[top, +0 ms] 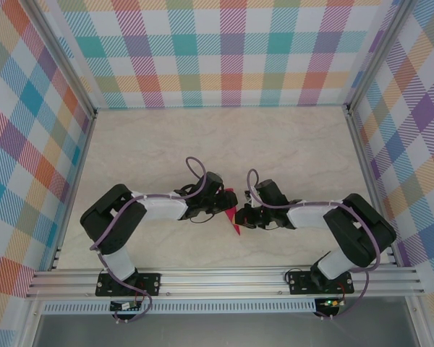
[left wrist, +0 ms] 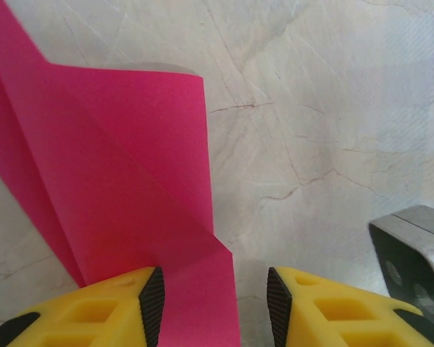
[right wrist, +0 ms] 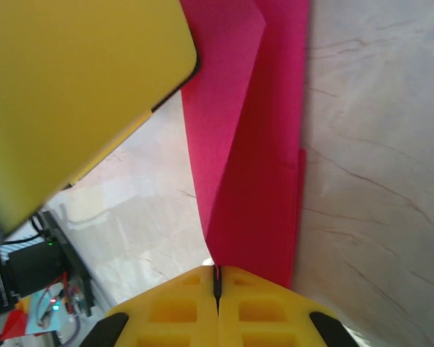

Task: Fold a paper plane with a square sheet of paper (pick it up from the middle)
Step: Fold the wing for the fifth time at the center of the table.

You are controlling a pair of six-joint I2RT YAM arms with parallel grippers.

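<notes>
Pale marbled bench [top: 275, 144] bears limp pink paper [left wrist: 130, 166], best held at its folds; right pincer [right wrist: 217, 278] pinches it, left pincer [left wrist: 215, 289] gapes around it.

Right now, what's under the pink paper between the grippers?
The marble tabletop shows on the open sides of the pink paper. Whatever lies directly beneath the sheet is covered, and one end runs into the right gripper, which is shut on it.
</notes>
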